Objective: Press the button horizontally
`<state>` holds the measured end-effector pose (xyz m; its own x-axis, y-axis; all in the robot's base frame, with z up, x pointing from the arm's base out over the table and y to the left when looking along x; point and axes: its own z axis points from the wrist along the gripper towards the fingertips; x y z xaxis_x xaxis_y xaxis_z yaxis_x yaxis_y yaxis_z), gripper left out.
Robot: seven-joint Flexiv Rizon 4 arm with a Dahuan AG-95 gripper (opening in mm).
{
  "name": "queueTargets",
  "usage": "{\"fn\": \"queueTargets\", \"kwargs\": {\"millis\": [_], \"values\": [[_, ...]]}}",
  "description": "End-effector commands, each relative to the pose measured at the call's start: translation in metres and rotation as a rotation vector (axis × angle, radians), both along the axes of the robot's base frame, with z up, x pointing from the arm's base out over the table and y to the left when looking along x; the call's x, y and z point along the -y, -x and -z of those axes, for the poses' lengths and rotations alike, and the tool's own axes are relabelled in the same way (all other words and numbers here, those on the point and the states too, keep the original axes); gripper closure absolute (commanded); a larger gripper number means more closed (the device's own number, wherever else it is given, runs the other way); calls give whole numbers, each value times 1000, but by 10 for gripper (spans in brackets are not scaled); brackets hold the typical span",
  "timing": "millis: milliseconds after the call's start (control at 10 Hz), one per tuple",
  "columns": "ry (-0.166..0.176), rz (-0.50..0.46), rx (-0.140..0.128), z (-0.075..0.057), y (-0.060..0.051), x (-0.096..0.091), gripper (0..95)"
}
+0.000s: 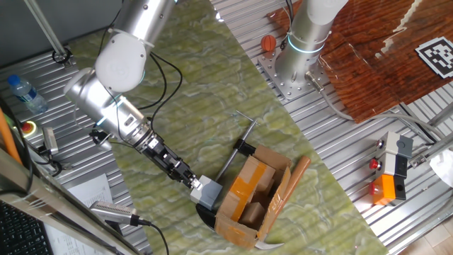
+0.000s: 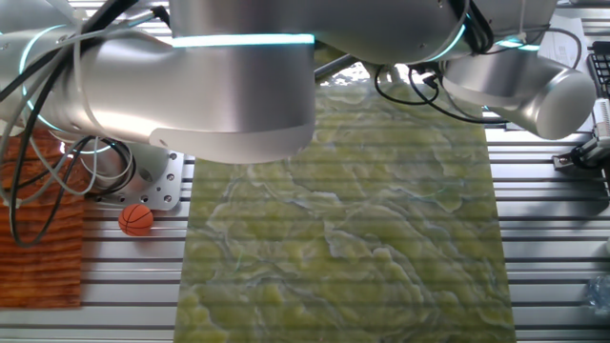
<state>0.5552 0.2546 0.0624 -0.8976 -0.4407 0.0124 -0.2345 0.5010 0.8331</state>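
Low in the frame, the pincer [image 1: 190, 181] touched the button [image 1: 209, 190] beside the cardboard box [image 1: 253, 195]; its grip was unclear.

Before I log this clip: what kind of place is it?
Probably a robotics lab bench: a slotted metal table, a bolted-down robot arm, and a fiducial marker on a board.

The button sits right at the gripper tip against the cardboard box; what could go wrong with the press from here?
1. The button is backed by the open cardboard box, so a sideways push may shove both across the green mat.
2. The other fixed view is blocked by the arm, leaving contact unverifiable there.
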Motion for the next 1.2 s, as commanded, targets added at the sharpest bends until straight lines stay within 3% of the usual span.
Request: {"fn": "queueTargets", "kwargs": {"millis": [100,1200], "values": [[-6,-4,-3,0,0,-1,380],[-11,-8,-20,0,4,-9,380]]}}
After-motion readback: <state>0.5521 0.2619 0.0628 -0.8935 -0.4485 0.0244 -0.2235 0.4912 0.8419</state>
